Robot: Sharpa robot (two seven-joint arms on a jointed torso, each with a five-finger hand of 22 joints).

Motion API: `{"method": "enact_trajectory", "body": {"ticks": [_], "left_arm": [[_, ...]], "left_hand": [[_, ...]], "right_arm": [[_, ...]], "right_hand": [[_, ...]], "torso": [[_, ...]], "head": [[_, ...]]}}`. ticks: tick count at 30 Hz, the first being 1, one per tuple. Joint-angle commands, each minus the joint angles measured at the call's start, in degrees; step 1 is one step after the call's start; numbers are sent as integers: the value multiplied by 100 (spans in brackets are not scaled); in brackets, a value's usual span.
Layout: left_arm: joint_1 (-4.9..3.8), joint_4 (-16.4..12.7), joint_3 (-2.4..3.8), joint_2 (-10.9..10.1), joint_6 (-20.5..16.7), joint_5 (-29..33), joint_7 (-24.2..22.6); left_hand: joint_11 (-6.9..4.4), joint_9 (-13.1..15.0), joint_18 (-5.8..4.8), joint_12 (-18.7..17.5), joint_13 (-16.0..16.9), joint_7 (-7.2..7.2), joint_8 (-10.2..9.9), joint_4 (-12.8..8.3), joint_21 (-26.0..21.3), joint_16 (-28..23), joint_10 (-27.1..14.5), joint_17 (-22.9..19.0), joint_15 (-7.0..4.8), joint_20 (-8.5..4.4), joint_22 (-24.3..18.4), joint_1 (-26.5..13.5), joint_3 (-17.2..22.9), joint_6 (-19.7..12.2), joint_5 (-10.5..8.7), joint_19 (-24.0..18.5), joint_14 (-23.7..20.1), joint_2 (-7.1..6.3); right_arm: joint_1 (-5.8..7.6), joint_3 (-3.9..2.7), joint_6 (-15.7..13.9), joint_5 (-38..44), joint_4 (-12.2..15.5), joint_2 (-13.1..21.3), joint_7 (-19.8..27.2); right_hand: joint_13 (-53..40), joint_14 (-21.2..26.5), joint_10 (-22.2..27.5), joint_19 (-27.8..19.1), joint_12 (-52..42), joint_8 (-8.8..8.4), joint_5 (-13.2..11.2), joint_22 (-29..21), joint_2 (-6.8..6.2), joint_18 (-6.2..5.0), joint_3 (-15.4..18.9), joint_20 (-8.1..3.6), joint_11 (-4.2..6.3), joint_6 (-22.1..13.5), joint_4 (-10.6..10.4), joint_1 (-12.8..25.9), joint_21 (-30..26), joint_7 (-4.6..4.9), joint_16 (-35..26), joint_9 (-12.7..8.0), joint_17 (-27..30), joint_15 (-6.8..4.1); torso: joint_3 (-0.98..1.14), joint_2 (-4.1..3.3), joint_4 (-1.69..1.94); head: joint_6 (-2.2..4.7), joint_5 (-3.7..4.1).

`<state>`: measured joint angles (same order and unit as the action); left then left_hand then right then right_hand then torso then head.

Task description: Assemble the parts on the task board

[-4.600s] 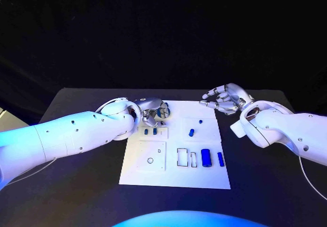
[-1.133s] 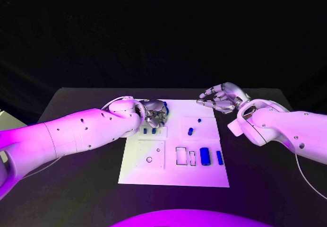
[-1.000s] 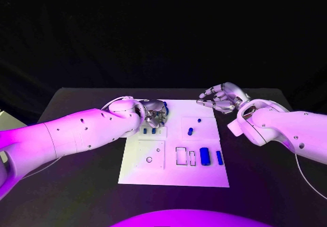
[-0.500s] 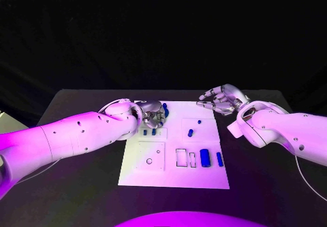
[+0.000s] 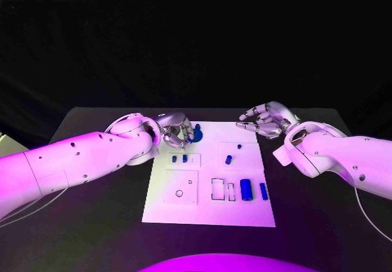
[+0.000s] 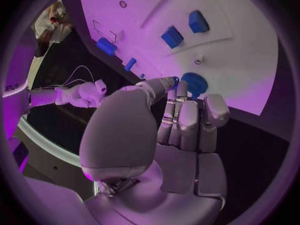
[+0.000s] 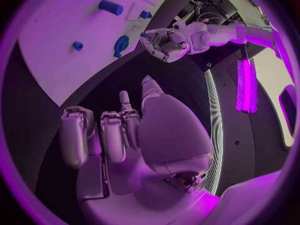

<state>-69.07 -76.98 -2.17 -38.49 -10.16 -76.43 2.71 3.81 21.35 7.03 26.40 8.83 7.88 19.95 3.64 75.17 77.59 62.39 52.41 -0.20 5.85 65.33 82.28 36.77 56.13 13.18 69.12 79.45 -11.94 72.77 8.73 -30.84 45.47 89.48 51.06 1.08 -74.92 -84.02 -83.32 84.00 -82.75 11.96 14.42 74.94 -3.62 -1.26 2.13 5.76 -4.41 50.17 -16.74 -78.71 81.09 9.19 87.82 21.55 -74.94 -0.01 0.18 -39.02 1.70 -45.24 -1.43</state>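
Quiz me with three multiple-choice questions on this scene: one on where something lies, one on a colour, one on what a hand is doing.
1. Where does the thick blue cylinder lie?
A. on the white flat task board, in its near right part
B. on the table beside the board
C. in a hand

2. What colour are the small parts on the board?
A. red
B. yellow
C. blue

3. What is the silver right hand doing?
A. gripping a cylinder
B. holding nothing, with its fingers apart
C. pressing flat on the board

Answers:
1 A, since the head view shows it lying among the outlined slots near the board's right edge.
2 C, since every part shows blue against the white plate.
3 B, since its wrist view shows nothing between its fingers.
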Motion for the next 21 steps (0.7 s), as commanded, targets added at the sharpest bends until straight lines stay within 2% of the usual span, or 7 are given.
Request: {"method": "enact_trajectory", "body": {"ticks": [1, 6, 16, 21], "left_arm": [[-9, -60, 20, -87, 86, 279, -43], [-11, -20, 25, -173, 168, 170, -7], [2, 103, -5, -170, 221, -101, -2], [5, 130, -29, -142, 266, -155, -13]], "left_hand": [[3, 14, -81, -33, 4, -3, -39, 17, 15, 12, 35, -6, 5, -1, -1, -59, -8, 30, 4, 20, 35, 6], [2, 15, -82, -37, 5, -6, -40, 14, 16, 13, 40, -4, 4, -2, 1, -59, -8, 32, 4, 21, 36, 5], [-1, 17, -82, -44, 5, -9, -42, 10, 17, 9, 45, -16, 3, -2, 5, -59, -7, 35, 6, 23, 33, 3], [-6, 21, -81, -59, 7, -13, -46, 0, 14, 6, 58, -23, -1, -3, 0, -59, -7, 41, 6, 18, 32, -6]], "right_arm": [[-5, 0, 48, 22, 16, 13, 30], [-5, 0, 43, 22, 23, 25, 26], [-5, 0, 34, 22, 26, 30, 27], [-5, 0, 33, 23, 26, 29, 27]], "right_hand": [[-816, -443, 2, 152, 5, 27, 38, 895, 73, -100, 16, 32, 4, -16, 16, 1, -23, -6, -33, -6, -860, 13], [-816, -443, 2, 152, 5, 27, 38, 895, 73, -100, 16, 32, 4, -16, 16, 1, -23, -6, -33, -6, -860, 13], [-816, -443, 2, 152, 5, 27, 38, 895, 73, -100, 16, 32, 4, -16, 16, 1, -23, -6, -33, -6, -860, 13], [-813, -440, 2, 148, 7, 37, 38, 888, 74, -103, 18, 29, 8, -5, 19, -8, -37, -10, -39, -5, -850, 9]], "torso": [[1, -4, 1], [-5, -3, -2], [-13, -10, -14], [-2, -5, -15]], "head": [[-3, -6], [-15, -16], [-27, -21], [-31, -31]]}}
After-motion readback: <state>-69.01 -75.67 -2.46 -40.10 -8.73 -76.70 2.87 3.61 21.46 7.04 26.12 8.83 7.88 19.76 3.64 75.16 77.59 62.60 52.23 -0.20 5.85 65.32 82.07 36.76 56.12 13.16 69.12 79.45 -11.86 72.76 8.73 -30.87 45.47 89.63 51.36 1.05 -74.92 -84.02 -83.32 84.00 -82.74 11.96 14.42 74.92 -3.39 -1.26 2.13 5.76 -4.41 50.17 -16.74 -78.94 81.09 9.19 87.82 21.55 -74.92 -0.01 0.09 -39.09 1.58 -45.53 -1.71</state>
